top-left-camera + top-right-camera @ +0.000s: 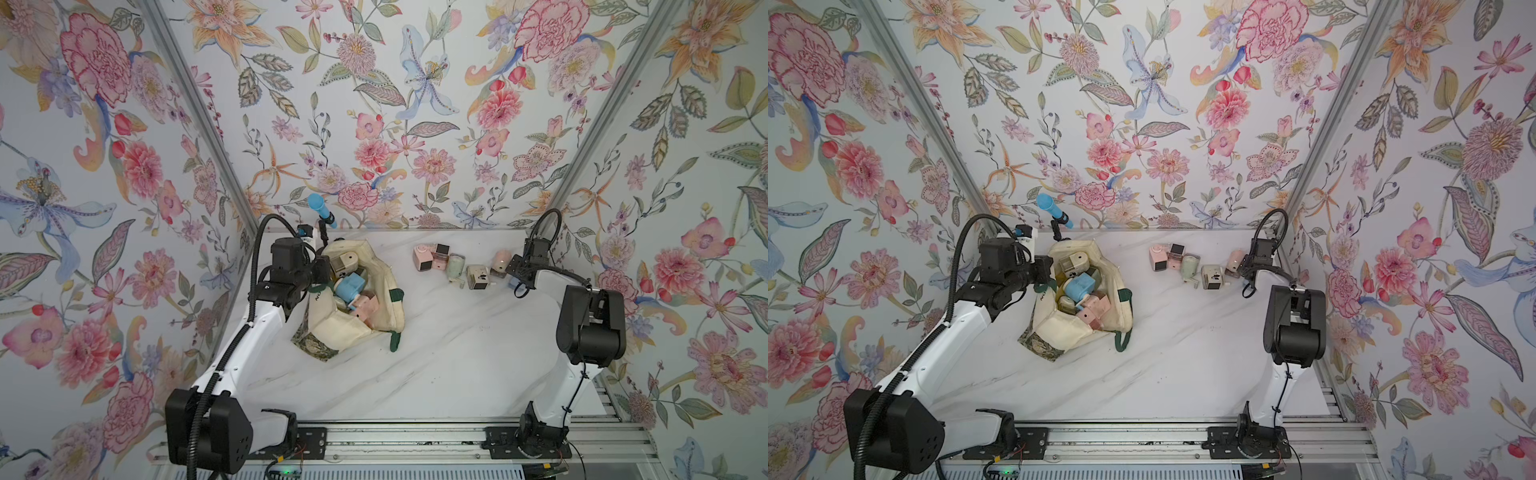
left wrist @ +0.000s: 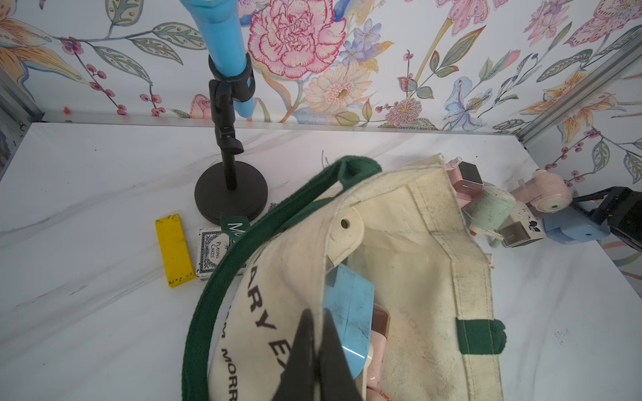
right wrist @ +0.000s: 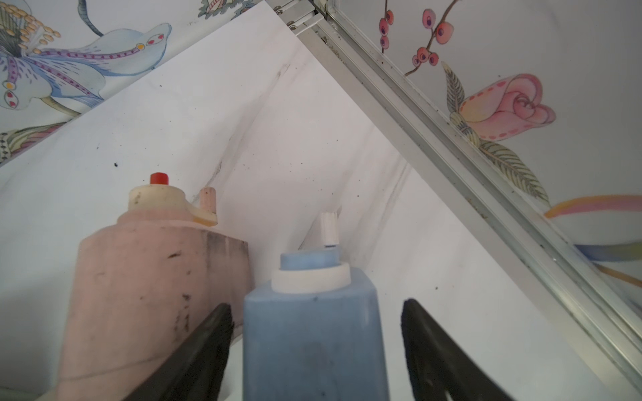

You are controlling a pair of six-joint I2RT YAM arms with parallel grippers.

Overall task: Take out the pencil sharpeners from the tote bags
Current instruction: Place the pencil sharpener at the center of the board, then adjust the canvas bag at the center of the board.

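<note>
Cream tote bag (image 1: 345, 328) lies mouth-open at left, rim pinched in the clenched left gripper (image 2: 318, 312). Pencil sharpeners (image 1: 349, 289) remain inside. Right gripper (image 3: 318, 307), jaws spread, straddles the blue sharpener (image 3: 312, 333) well apart from the bag. Left arm is nearer.

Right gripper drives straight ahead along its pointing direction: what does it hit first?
The blue pencil sharpener: it stands between the right gripper's open jaws, dead ahead. The pink pencil sharpener sits just outside one finger, likely missed. Depth to the blue one is unclear.
</note>
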